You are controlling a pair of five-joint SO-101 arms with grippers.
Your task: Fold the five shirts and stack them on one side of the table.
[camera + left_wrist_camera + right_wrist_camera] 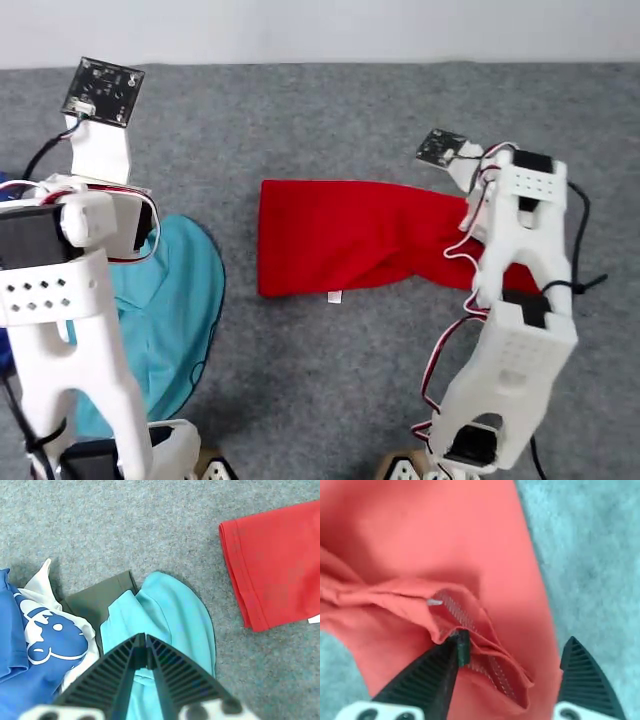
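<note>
A red shirt [350,240] lies partly folded across the middle of the grey table, with a small white tag at its near edge. My right gripper [515,655] is open over its right end. One finger [455,655] touches a raised fold with a stitched hem, and the other finger [575,665] stands apart just past the cloth's edge. My left gripper [146,646] is shut and empty, hanging above a teal shirt [170,615] at the table's left. Under and beside the teal shirt [175,300] lie an olive shirt [95,602], a white shirt with blue print [55,630] and a blue shirt [10,630].
The pile of shirts sits crumpled at the left edge, partly hidden by the left arm [70,300]. The right arm [520,300] covers the red shirt's right end. Bare grey table [330,400] lies in front of and behind the red shirt.
</note>
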